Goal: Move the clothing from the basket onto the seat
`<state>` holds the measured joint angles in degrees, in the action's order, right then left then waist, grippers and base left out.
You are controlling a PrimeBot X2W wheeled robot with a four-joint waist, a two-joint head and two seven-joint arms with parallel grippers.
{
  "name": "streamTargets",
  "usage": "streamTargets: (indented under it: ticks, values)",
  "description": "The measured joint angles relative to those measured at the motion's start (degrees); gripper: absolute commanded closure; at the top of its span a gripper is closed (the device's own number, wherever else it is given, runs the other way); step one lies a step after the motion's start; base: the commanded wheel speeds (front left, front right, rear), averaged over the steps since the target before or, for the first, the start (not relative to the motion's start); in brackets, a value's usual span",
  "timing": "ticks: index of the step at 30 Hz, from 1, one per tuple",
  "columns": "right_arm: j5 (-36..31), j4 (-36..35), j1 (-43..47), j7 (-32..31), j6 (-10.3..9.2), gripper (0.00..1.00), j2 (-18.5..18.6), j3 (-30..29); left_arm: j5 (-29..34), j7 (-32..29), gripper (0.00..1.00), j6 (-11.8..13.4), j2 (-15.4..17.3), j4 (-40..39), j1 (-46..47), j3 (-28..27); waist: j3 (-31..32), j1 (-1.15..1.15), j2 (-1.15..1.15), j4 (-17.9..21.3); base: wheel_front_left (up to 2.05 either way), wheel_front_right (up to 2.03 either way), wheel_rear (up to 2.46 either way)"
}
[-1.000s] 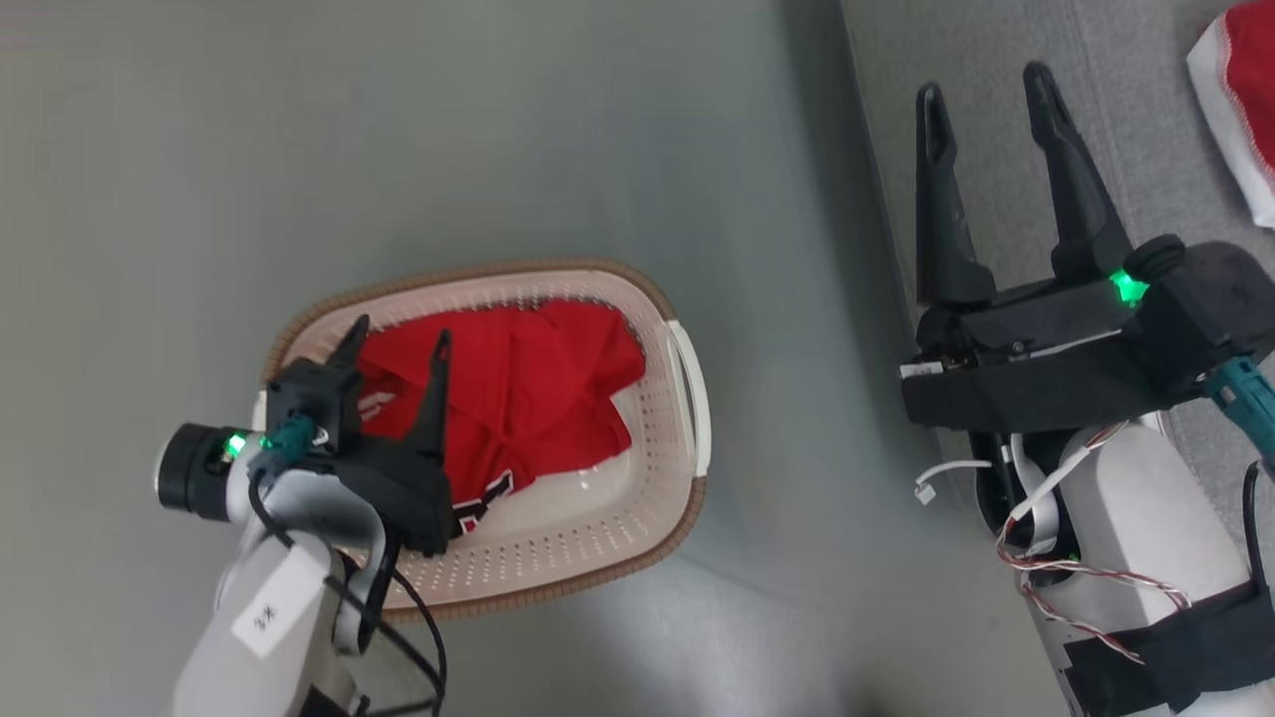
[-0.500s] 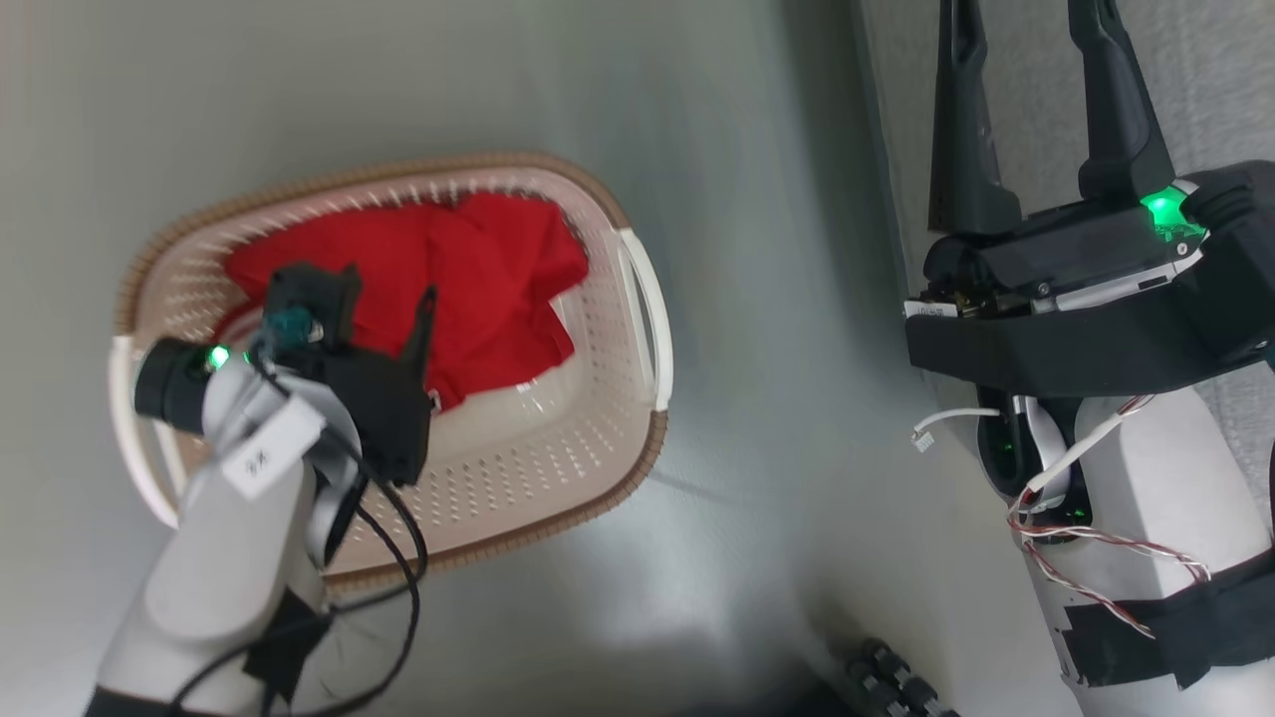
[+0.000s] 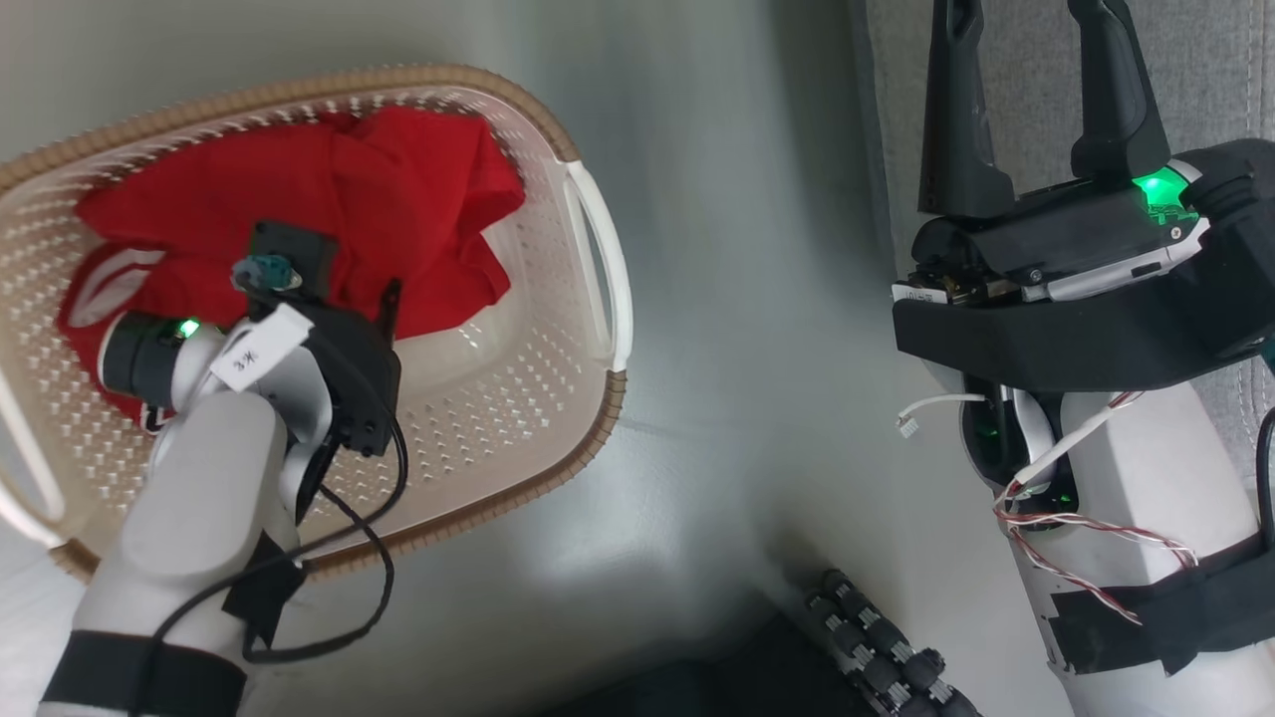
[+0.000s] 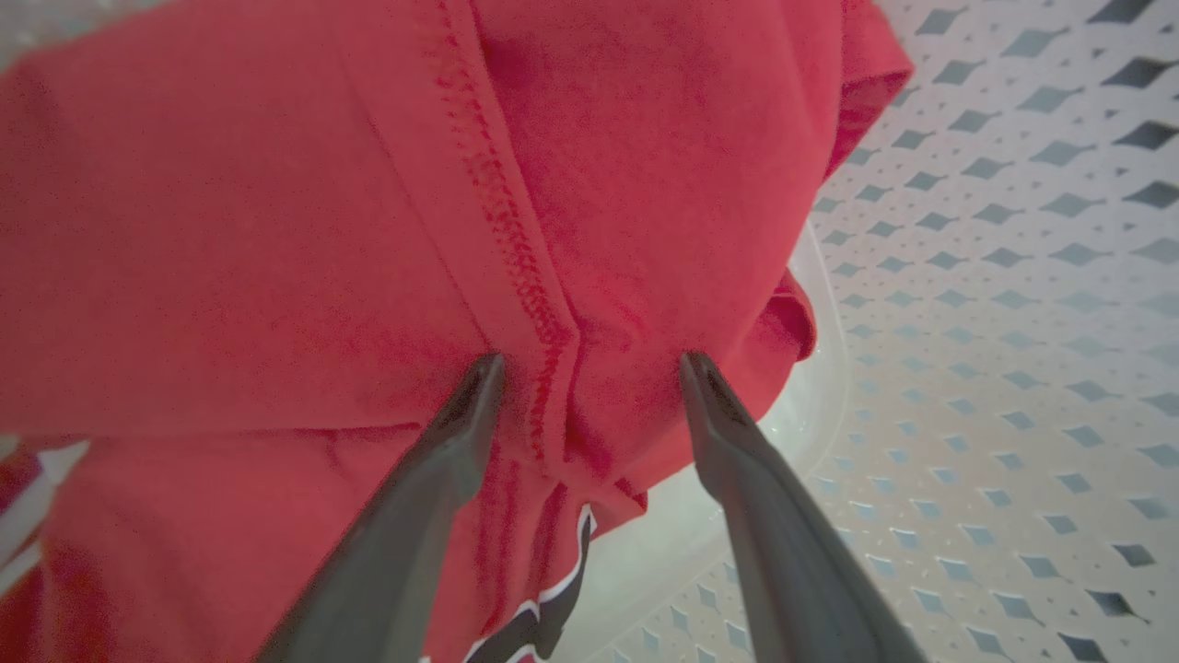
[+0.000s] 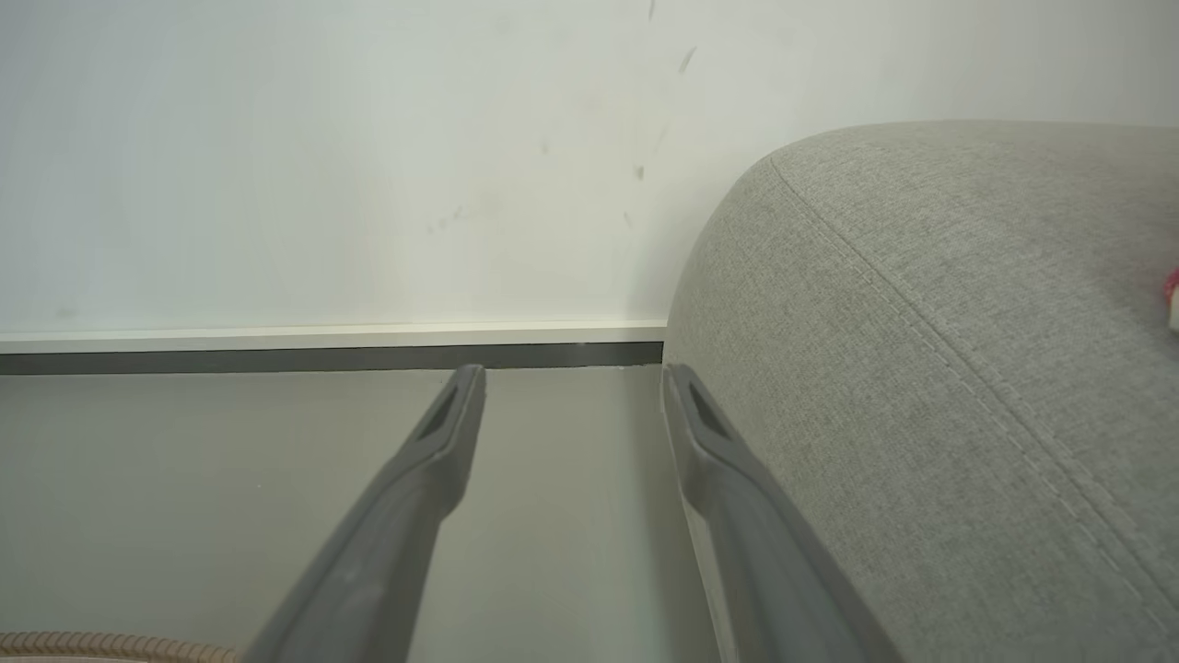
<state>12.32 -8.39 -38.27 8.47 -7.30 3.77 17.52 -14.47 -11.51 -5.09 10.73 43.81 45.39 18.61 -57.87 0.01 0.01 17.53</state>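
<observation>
At eight o'clock in the head view, the left gripper (image 4: 591,361) sits inside the basket (image 3: 518,418), jaws spread wide, tips against the clothing (image 3: 299,189) either side of a stitched seam, gripping nothing. The red clothing lies bunched toward the basket's ten o'clock. At three o'clock, the right gripper (image 5: 573,373) hangs wide open, empty, above the floor (image 3: 737,299) beside the seat (image 5: 921,322).

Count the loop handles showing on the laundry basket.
2. One handle arches off the basket end facing the sofa; the other handle is at the opposite end, cut off by the head view's left edge. None looks hidden.
</observation>
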Motion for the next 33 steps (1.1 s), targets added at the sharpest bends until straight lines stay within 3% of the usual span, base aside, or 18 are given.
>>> streamTargets:
  ticks: [7, 8, 9, 10, 11, 27, 33]
  values:
    - [0.0, 1.16, -0.04, 1.18, 0.0, 0.0, -0.19, 0.63, -0.15, -0.59, 0.0, 0.85, -0.05, 4.78, 2.29, -1.13, -1.66, 0.0, 0.0, 1.02, 0.0, 0.0, 0.0]
    - [0.0, 1.27, -0.04, 1.21, 0.0, 0.0, -0.2, 0.7, -0.15, -0.87, 0.36, 1.15, -0.11, 5.47, 2.63, -1.23, -1.75, 0.0, 0.0, 1.09, 0.0, 0.0, 0.0]
    - [0.0, 1.38, -0.09, 1.26, 0.0, 0.0, -0.21, 0.81, -0.14, -1.0, 0.6, 1.4, -0.15, 5.95, 2.87, -1.31, -1.8, 0.0, 0.0, 1.13, 0.0, 0.0, 0.0]
    - [0.01, 1.46, -0.18, 1.31, 0.0, 0.0, -0.23, 0.93, -0.14, -0.99, 0.96, 1.75, -0.22, 6.33, 3.05, -1.37, -1.83, -0.01, 0.0, 1.15, 0.0, 0.0, 0.0]
    - [0.0, 1.57, -0.26, 1.6, 0.0, 0.0, -0.24, 0.99, -0.14, -0.99, 1.0, 2.1, -0.34, 6.91, 3.41, -1.42, -1.83, -0.01, 0.0, 1.15, 0.0, 0.0, 0.0]
    - [-0.35, 6.34, -1.14, 3.22, 0.01, 0.0, -0.24, 1.58, -0.1, 6.71, 1.0, 2.47, -3.24, 11.01, 4.6, -0.97, 2.02, -0.01, -0.01, -1.2, 0.0, 0.0, 0.0]
    - [-1.04, 8.75, -1.13, 3.31, 0.24, 0.0, 0.27, 1.99, -0.71, 11.17, 1.0, 1.42, -4.0, 11.32, 4.43, -1.43, 5.1, -0.01, -0.01, -2.88, 0.0, 0.0, 0.0]
